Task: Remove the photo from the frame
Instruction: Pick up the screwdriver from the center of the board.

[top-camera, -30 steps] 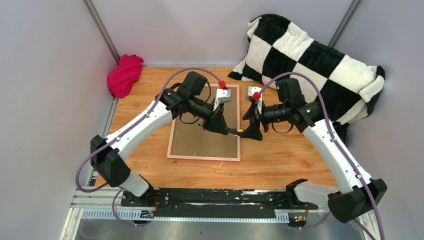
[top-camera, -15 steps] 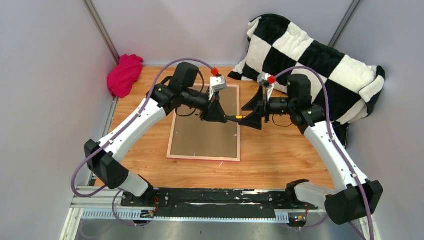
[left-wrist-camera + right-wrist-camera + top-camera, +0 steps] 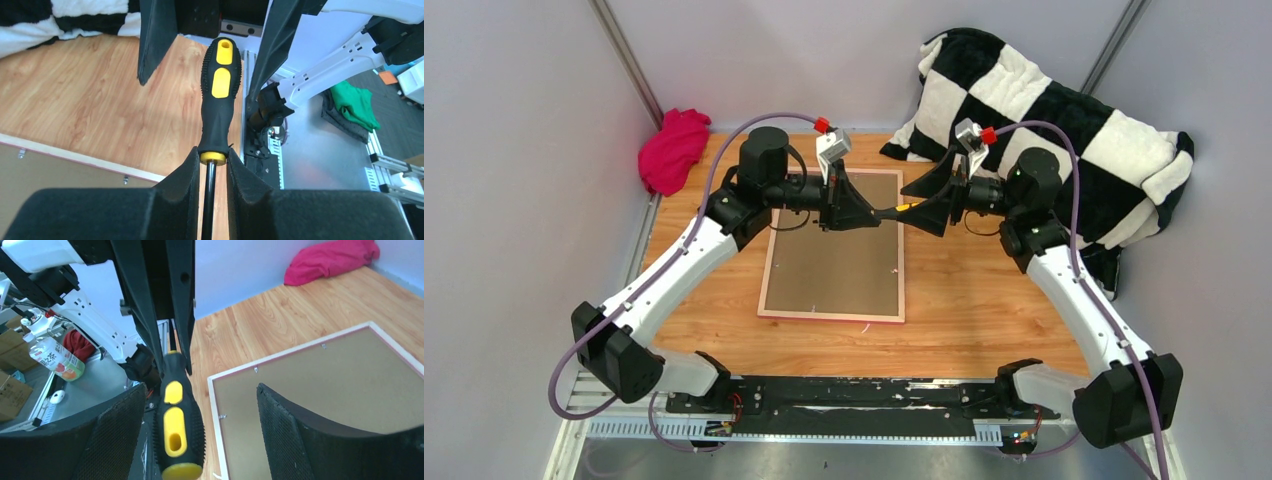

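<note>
hovering above the far right edge of the frame [image 3: 832, 290] in the top view, left gripper [image 3: 871, 213] and right gripper [image 3: 921, 207] meet tip to tip with a screwdriver [image 3: 902, 209] between them; judged a tool hand-over. frame lies flat on the table [image 3: 984, 310], brown board up, thin pink border. photo not visible, presumably under the board.
left wrist: jaws pinched on the metal shaft just below the handle.
right wrist: jaws spread wide either side of the handle, not touching. small clips [image 3: 255, 369] along the board edge, likely the tool's target.

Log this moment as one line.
left end effector: shut on screwdriver shaft | right end effector: open, straddling handle | frame: back up, backing board in place
</note>
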Controlling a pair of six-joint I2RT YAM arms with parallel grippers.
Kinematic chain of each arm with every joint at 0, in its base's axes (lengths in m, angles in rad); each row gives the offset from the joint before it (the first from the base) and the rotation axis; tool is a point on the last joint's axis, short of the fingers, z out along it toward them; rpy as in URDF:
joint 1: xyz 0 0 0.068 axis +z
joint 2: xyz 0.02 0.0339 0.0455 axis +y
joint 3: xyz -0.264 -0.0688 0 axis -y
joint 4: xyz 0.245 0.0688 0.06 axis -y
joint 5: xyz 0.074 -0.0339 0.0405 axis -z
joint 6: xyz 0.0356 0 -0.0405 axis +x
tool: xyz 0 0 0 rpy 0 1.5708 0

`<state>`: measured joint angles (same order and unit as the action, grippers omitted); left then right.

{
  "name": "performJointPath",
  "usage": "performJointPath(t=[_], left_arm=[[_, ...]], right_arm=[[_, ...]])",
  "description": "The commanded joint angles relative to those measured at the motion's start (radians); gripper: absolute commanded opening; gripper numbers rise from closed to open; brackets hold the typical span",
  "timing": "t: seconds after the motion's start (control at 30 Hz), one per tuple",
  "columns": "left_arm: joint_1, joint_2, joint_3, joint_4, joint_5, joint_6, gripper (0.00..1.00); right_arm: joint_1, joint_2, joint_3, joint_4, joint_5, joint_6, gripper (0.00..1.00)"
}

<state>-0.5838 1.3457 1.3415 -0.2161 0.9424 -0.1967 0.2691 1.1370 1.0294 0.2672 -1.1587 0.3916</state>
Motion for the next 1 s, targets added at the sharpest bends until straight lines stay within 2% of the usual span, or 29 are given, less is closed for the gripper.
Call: performJointPath(t=[0.0,0.07,0.43,0.83,0.97], left_arm=[[0.001,-0.006,-0.02,0.081,-0.011,-0.062,0.0],[0.0,-0.008,-0.022,0.08,-0.036,-0.063,0.0],[0.001,0.006,-0.039,0.132,-0.048,-0.103,0.0],[0.0,0.031,-0.021,0.075,-0.079,-0.058,0.0],[0.001,0.034,-0.018,0.064,-0.086,-0.051,0.0]], right_arm=[[-0.008,0.025,-0.022,0.258,-0.042,0.197,0.81],[-0.001,0.027,-0.036,0.298,-0.041,0.218,0.81],[0.03,0.04,-0.05,0.284,-0.018,0.204,0.79],[0.082,0.044,-0.044,0.263,-0.021,0.203,0.66],[0.101,0.043,-0.043,0.247,-0.018,0.188,0.59]])
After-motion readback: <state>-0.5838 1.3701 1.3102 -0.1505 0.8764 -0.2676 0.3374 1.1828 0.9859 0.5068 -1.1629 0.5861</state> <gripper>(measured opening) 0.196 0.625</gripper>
